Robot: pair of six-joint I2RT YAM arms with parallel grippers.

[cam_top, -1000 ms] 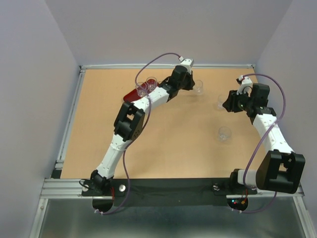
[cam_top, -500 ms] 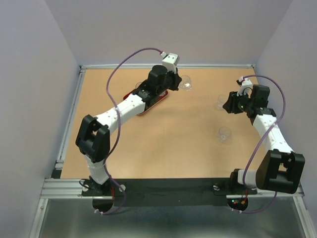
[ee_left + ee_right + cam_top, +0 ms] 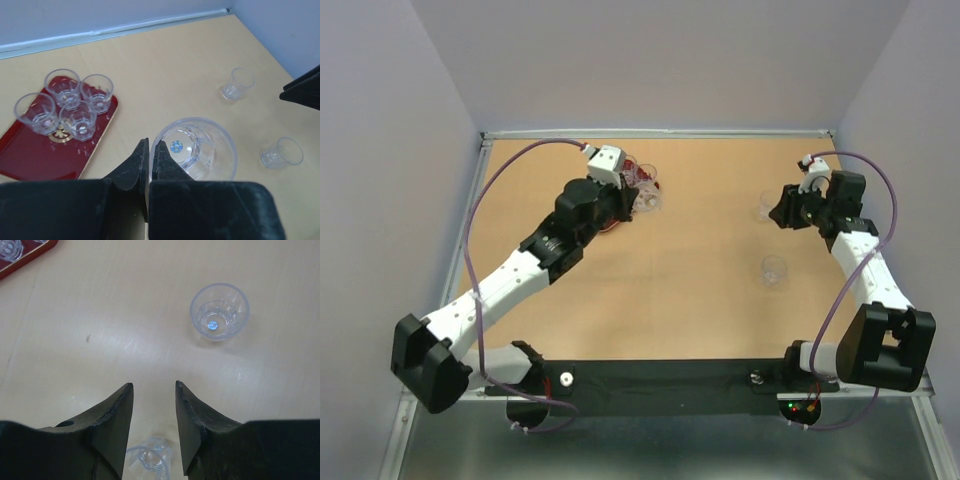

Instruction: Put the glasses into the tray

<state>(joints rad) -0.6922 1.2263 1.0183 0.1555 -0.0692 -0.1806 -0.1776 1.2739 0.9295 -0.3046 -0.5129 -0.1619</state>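
The dark-red tray (image 3: 30, 156) lies at the left of the left wrist view with several clear glasses (image 3: 75, 107) standing on it; in the top view my left arm hides most of it. My left gripper (image 3: 151, 146) is shut on the rim of another glass (image 3: 200, 150) and holds it just right of the tray, as the top view (image 3: 648, 200) also shows. Two glasses stand on the table at the right: one (image 3: 767, 207) by my right gripper (image 3: 780, 212), one nearer (image 3: 773, 270). My right gripper (image 3: 152, 385) is open and empty, with one glass (image 3: 147, 459) below its fingers and the other (image 3: 219, 312) ahead.
The tan table has a raised metal rail along its back edge (image 3: 660, 132) and left side, with grey walls close round it. The tray's corner (image 3: 30, 257) shows at the top left of the right wrist view. My right arm (image 3: 305, 90) shows dark at the left wrist view's right edge.
My left arm has swung left and back from the table's far middle, carrying the glass to the tray's right edge. The right arm has not moved.
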